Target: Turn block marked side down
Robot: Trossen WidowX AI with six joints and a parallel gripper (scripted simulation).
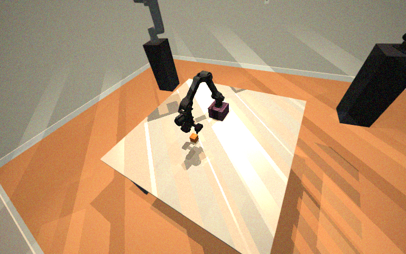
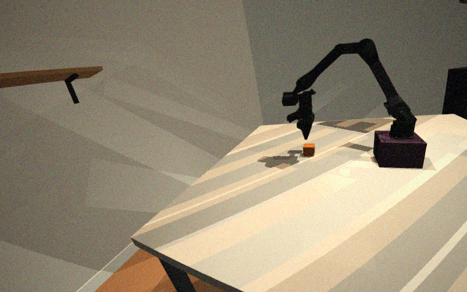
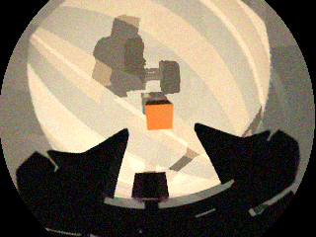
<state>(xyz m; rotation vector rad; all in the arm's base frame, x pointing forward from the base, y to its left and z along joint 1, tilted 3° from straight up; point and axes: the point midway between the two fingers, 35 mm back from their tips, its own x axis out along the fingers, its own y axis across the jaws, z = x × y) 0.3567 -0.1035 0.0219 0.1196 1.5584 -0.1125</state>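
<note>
A small orange block rests on the pale table. No mark shows on its visible faces. My gripper points straight down and hangs a short way above the block, with a clear gap between fingertips and block. The fingers stand wide open and empty. In the wrist view the block lies just beyond and between the two dark fingertips.
The arm's dark purple base stands on the table behind the block. Dark pillars stand on the orange floor around the table. A wooden shelf hangs on the wall at left.
</note>
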